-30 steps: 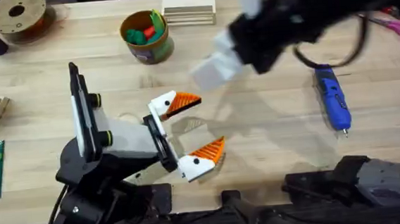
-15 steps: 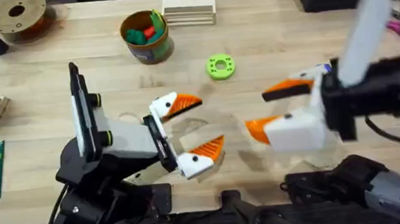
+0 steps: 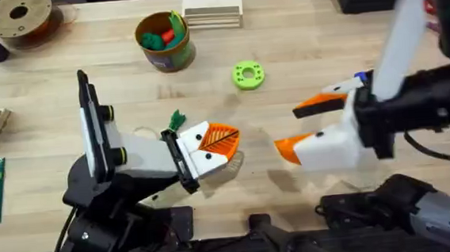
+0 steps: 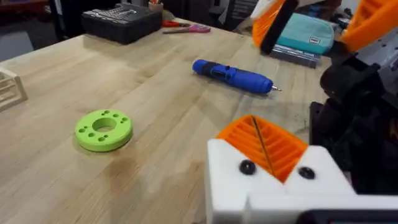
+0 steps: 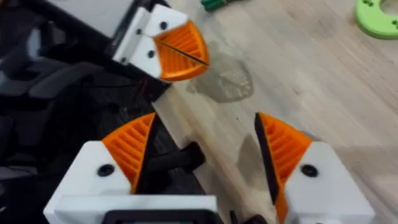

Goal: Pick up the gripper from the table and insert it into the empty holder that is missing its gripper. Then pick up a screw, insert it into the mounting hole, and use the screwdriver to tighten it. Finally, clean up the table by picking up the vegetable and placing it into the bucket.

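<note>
Closing since half a second ago, left tool [image 3: 214,145] now clenched empty, pads together. Vegetable [image 3: 177,119] lies on counter [image 3: 298,41] just beside it. Right tool [image 3: 304,124] spread, hovering; bucket [image 3: 163,41] well apart.

Bare counter [image 3: 300,65] is seen between the green ring disc [image 3: 247,75] and the right claw [image 3: 295,129], whose orange pads stand apart. A narrow strip of wood is left between that claw and the left claw [image 3: 218,138], pads pressed together. The bucket [image 3: 163,41] and wooden block stack [image 3: 212,8] close off the far middle edge. The blue screwdriver [image 4: 231,76] is crossed by the right arm in the overhead view
</note>
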